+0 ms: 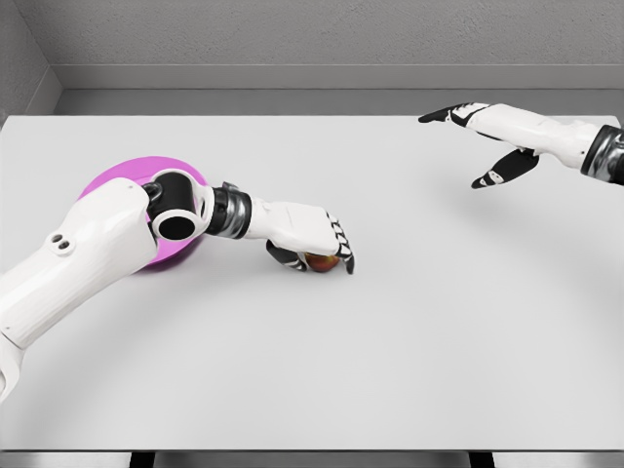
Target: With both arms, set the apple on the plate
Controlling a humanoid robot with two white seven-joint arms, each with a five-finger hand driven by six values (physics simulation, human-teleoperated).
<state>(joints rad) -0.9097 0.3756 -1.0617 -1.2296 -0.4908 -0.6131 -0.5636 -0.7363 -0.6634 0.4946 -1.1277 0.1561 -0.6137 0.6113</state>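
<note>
You face wide pale grey table [409,341], matte top, near edge running along bottom of view, far edge standing clear of grey wall. Magenta plate [109,178] lies flat on table at your left, toward far side, partly hidden behind white arm. Apple [322,262] sits in your left hand just right of plate, near centre, reddish-orange skin showing only in part, apart from plate rim. Dark supports visible under near edge.

no text, label, brand, number or sign can be read anywhere here.
</note>
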